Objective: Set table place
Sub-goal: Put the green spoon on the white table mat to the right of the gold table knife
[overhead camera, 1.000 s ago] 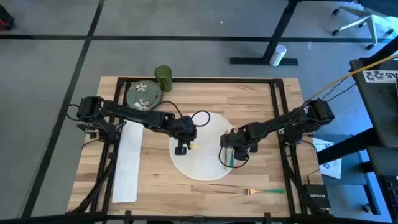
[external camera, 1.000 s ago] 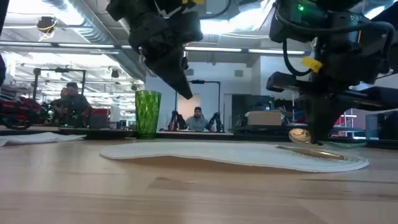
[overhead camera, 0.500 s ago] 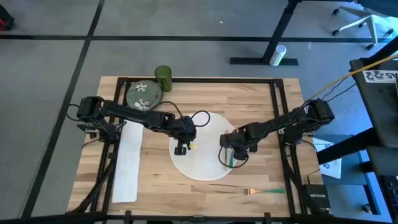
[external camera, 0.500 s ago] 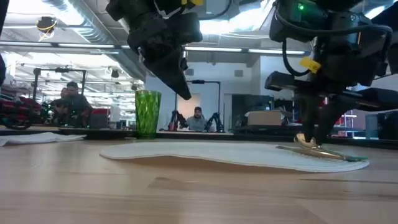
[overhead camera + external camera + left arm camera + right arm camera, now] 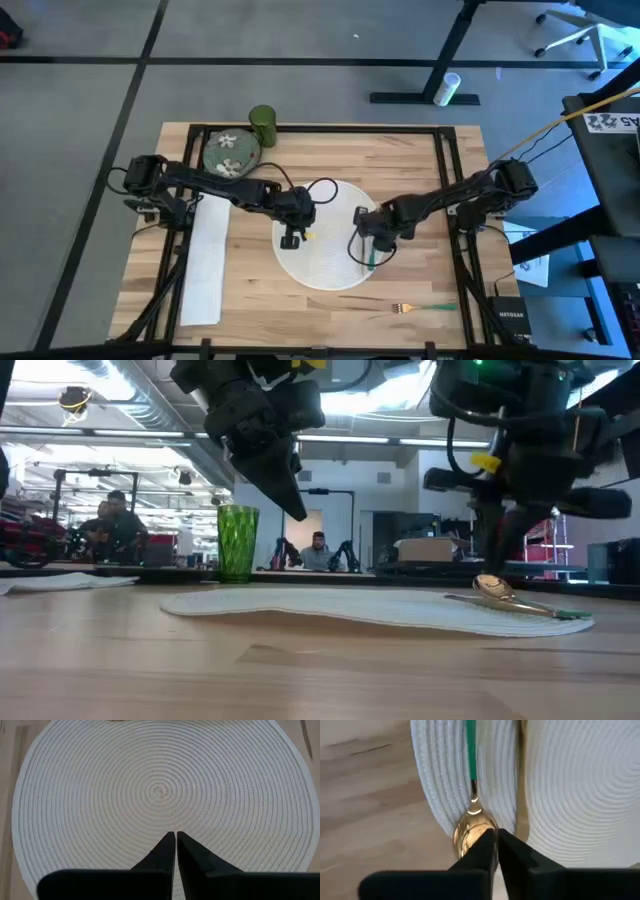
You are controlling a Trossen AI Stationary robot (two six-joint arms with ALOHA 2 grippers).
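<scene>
- Partly done, by my judgement: the large light-wood butcher-block table (image 5: pixel 400 170) fills the middle of the high view and carries a round white woven placemat (image 5: pixel 325 235) near its centre.
- One piece of cutlery is being placed: a gold-bowled spoon with a green handle (image 5: pixel 505 596) lies on the placemat's right edge, still gripped at its bowl, with a slim gold knife-like piece (image 5: pixel 522 780) alongside it, though I cannot identify that piece for sure.
- The right gripper (image 5: pixel 368 250) holds the spoon, fingers closed on its bowl in the right wrist view, the spoon tilted up in the low view.
- The left gripper (image 5: pixel 290 240) hangs over the placemat's left part, fingers together, nothing held.
- Left to place, as I judge it:
  - the gold fork with a green handle (image 5: pixel 422 308) lies on bare wood near the front edge, apart from the placemat
  - the grey-green floral plate (image 5: pixel 230 152) sits at the far left corner
  - the green ribbed glass tumbler (image 5: pixel 262 125) stands just beside that plate
  - the long white folded napkin (image 5: pixel 205 262) lies along the left side
- The placemat centre is bare, so the plate likely goes there.
</scene>
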